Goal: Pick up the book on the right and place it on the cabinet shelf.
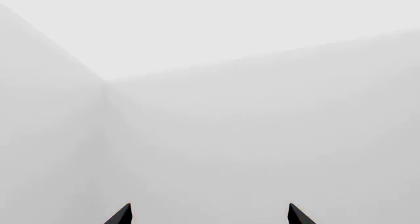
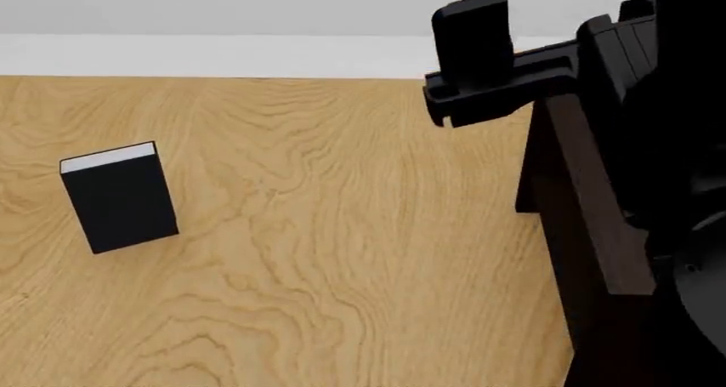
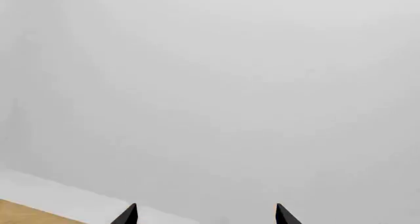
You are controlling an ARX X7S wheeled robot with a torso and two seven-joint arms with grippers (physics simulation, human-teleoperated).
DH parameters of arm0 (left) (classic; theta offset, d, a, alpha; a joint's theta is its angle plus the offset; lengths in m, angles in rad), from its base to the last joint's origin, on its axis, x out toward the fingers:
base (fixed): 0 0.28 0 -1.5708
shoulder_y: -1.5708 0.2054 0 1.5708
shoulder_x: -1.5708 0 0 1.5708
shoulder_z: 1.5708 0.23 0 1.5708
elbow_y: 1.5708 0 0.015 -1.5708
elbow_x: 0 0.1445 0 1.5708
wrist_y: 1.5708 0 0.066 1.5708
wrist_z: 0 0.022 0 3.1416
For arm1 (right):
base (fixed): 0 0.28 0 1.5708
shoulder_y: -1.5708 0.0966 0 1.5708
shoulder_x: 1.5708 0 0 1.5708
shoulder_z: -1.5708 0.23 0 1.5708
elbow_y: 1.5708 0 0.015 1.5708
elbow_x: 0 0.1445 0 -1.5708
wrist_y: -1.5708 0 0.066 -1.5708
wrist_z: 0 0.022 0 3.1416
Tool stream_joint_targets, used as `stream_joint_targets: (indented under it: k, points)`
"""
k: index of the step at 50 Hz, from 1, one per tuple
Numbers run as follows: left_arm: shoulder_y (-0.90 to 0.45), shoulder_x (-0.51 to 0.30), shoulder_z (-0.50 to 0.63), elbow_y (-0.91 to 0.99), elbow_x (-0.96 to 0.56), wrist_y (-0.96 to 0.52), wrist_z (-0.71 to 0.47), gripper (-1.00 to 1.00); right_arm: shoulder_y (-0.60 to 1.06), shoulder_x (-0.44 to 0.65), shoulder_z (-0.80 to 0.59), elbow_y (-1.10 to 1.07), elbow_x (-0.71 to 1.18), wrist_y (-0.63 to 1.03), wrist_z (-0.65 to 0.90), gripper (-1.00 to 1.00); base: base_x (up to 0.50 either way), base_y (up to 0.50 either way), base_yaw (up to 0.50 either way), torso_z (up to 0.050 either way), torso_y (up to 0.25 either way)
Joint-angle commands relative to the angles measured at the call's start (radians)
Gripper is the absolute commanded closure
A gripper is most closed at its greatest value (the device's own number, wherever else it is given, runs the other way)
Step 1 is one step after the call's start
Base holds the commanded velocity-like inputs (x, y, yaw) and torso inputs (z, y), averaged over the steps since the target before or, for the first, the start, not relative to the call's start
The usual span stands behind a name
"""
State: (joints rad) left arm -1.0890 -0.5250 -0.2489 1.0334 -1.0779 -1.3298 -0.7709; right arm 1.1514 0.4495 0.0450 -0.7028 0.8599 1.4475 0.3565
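Pale wood-grain floor (image 2: 318,259) carries one black book (image 2: 119,198), lying alone. One dark cabinet (image 2: 590,234) stands at the right; its inside is hidden. The grey book appears nowhere. Both the left gripper (image 1: 210,215) and right gripper (image 3: 206,215) show tips spread apart, holding nothing.

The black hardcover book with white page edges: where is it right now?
In the head view, the black hardcover book stands on the light wooden tabletop at the left, well apart from the dark brown wooden cabinet at the right. Neither wrist view shows it.
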Motion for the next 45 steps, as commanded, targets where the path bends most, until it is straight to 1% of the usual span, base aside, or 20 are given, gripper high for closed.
stream_joint_targets:
  k: [1,2,3,4,5,6,7,8,11,12,16,17,18,19,20,22,24,26,35,45]
  points:
    - [-0.055,-0.047,-0.053,-0.002,-0.161,-0.014,-0.102,-1.00,0.375,0.167,-0.163,0.393,0.745,0.115,0.440,-1.00,0.00,0.00,0.00,0.000,0.000]
    - [-0.055,-0.051,-0.054,-0.002,-0.164,-0.010,-0.105,-1.00,0.394,0.163,-0.184,0.445,0.804,0.106,0.480,-1.00,0.00,0.00,0.00,0.000,0.000]
    - [-0.053,-0.054,-0.056,-0.003,-0.168,-0.005,-0.107,-1.00,0.428,0.166,-0.241,0.545,0.930,0.088,0.578,-1.00,0.00,0.00,0.00,0.000,0.000]
    - [-0.050,-0.057,-0.056,-0.003,-0.167,0.000,-0.107,-1.00,0.454,0.166,-0.277,0.548,0.915,0.107,0.561,-1.00,0.00,0.00,0.00,0.000,0.000]
    - [-0.044,-0.059,-0.055,-0.003,-0.161,0.007,-0.104,-1.00,0.480,0.181,-0.342,0.629,1.017,0.090,0.639,-1.00,0.00,0.00,0.00,0.000,0.000]
    - [-0.040,-0.061,-0.053,-0.003,-0.157,0.013,-0.102,-1.00,0.499,0.186,-0.368,0.658,1.050,0.080,0.666,-1.00,0.00,0.00,0.00,0.000,0.000]
    - [-0.038,-0.064,-0.051,-0.004,-0.155,0.017,-0.102,-1.00,0.515,0.191,-0.389,0.662,1.058,0.098,0.651,-1.00,0.00,0.00,0.00,0.000,0.000]
    - [-0.036,-0.066,-0.050,-0.004,-0.154,0.022,-0.103,-1.00,0.524,0.198,-0.423,0.718,1.151,0.052,0.699,-1.00,0.00,0.00,0.00,0.000,0.000]
    - [-0.027,-0.072,-0.043,-0.005,-0.145,0.036,-0.101,-1.00,0.576,0.204,-0.533,0.789,1.215,0.079,0.727,-1.00,0.00,0.00,0.00,0.000,0.000]
    - [-0.024,-0.073,-0.041,-0.005,-0.141,0.041,-0.099,-1.00,0.598,0.209,-0.585,0.812,1.236,0.096,0.743,-1.00,0.00,0.00,0.00,0.000,0.000]
    - [-0.019,-0.080,-0.029,-0.009,-0.129,0.057,-0.096,-1.00,0.647,0.243,-0.750,0.893,1.428,0.058,0.818,-1.00,0.00,0.00,0.00,0.000,0.000]
    - [-0.022,-0.082,-0.027,-0.010,-0.132,0.058,-0.098,-1.00,0.674,0.260,-0.837,0.921,1.495,0.057,0.857,-1.00,0.00,0.00,0.00,0.000,0.000]
    - [-0.024,-0.084,-0.026,-0.010,-0.135,0.059,-0.101,-1.00,0.674,0.261,-0.833,0.916,1.487,0.071,0.847,-1.00,0.00,0.00,0.00,0.000,0.000]
    - [-0.025,-0.087,-0.026,-0.010,-0.139,0.061,-0.104,-1.00,0.685,0.290,-0.922,0.935,1.599,0.010,0.899,-1.00,0.00,0.00,0.00,0.000,0.000]
    - [-0.023,-0.090,-0.028,-0.010,-0.142,0.063,-0.107,-1.00,0.680,0.287,-0.897,0.922,1.560,0.045,0.879,-1.00,0.00,0.00,0.00,0.000,0.000]
    - [-0.018,-0.095,-0.027,-0.010,-0.141,0.068,-0.108,-1.00,0.682,0.310,-0.951,0.919,1.624,0.018,0.901,-1.00,0.00,0.00,0.00,0.000,0.000]
    - [-0.011,-0.098,-0.023,-0.010,-0.134,0.076,-0.105,-1.00,0.670,0.316,-0.959,0.912,1.622,0.034,0.892,-1.00,0.00,0.00,0.00,0.000,0.000]
    - [-0.002,-0.100,-0.018,-0.009,-0.127,0.084,-0.103,-1.00,0.668,0.336,-1.010,0.902,1.652,0.040,0.908,-1.00,0.00,0.00,0.00,0.000,0.000]
    - [0.018,-0.112,-0.003,-0.011,-0.113,0.111,-0.104,-1.00,0.634,0.375,-1.033,0.888,1.641,0.076,0.875,-1.00,0.00,0.00,0.00,0.000,0.000]
    - [0.049,-0.123,0.021,-0.016,-0.081,0.144,-0.090,-1.00,0.536,0.418,-1.054,0.840,1.627,0.023,0.855,-1.00,0.00,0.00,0.00,0.000,0.000]
